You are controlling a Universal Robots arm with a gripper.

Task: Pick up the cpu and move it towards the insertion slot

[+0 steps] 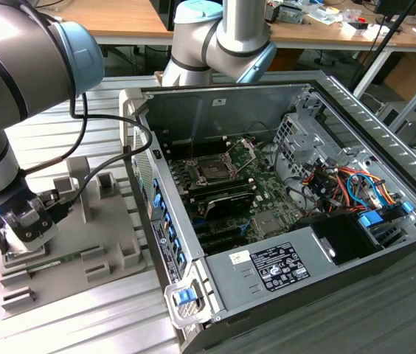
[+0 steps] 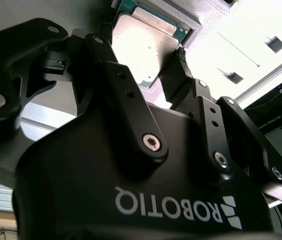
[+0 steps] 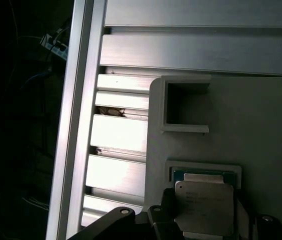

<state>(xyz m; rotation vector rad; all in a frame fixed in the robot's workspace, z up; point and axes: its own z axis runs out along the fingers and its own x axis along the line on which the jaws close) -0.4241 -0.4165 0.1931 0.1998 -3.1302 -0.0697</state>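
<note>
Cpu (image 2: 143, 47) flat, silvery face up, at shallow square recess of grey tray (image 3: 261, 125). In first wrist view, cpu (image 3: 203, 207) w/ strip of green edge showing along one side. Sits right between gripper's (image 2: 142, 51) two black fingers (image 2: 116, 75), one against each opposite edge: clamped on cpu, no gap visible either side in both wrist views. Whether lifted clear of recess: can't tell. Square walled pocket (image 3: 186, 105) just beside cpu recess on same tray. Ribbed aluminium tabletop (image 3: 121, 135) under tray.

In exterior view, gripper (image 1: 25, 228) down low over tray (image 1: 60, 284), toward exterior view's left, w/ arm (image 1: 16, 66) bent over it. Open computer case (image 1: 215, 110) just beside tray, on exterior view's right of it. Insertion slot (image 1: 214, 169) inside case on green board, toward far side, metal load plate (image 1: 246, 151) flipped up. Slot well apart from cpu & gripper, case wall between.
</note>
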